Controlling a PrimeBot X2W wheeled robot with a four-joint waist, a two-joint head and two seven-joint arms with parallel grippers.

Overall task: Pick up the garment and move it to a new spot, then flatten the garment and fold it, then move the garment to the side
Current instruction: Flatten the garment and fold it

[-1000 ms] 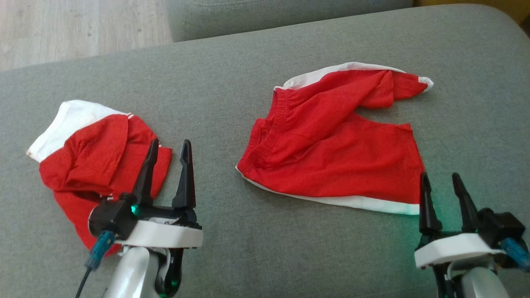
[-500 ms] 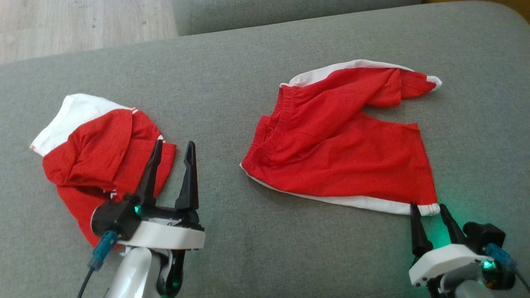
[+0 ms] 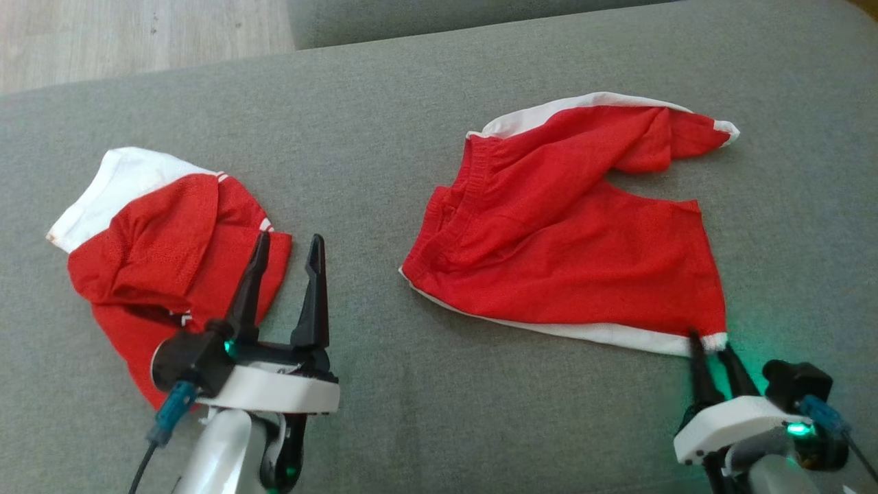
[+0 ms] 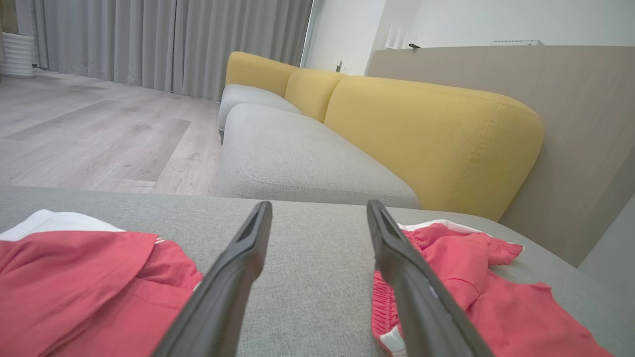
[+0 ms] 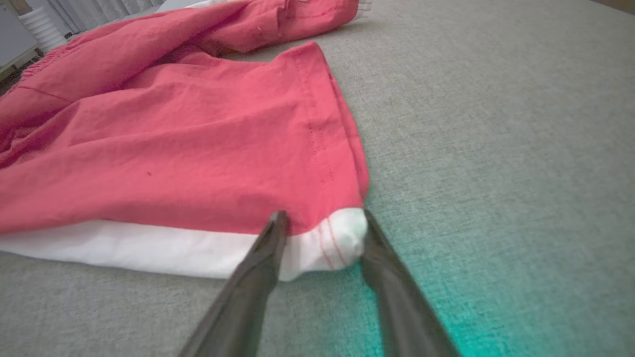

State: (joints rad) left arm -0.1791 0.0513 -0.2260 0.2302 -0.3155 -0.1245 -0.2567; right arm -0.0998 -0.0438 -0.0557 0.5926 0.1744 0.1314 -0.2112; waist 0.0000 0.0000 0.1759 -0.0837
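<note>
A red garment (image 3: 562, 233) with white trim, shaped like shorts, lies spread on the grey cushion (image 3: 384, 137) at centre right. My right gripper (image 3: 710, 342) is at its near right corner. In the right wrist view the right gripper (image 5: 323, 216) has its fingers either side of the white corner of the garment (image 5: 173, 148), still apart, with cloth between them. My left gripper (image 3: 289, 239) stands open with nothing in it, just right of a second crumpled red and white garment (image 3: 158, 254). In the left wrist view the left gripper (image 4: 318, 206) frames bare cushion.
A wooden floor (image 3: 137, 34) lies beyond the cushion's far left edge. Another grey seat (image 4: 297, 153) and yellow backrests (image 4: 426, 134) stand further back. Bare cushion lies between the two garments.
My right gripper has moved down onto the garment's near right corner and its fingers have drawn closer together. The left gripper has stayed put. The head camera has shifted slightly.
</note>
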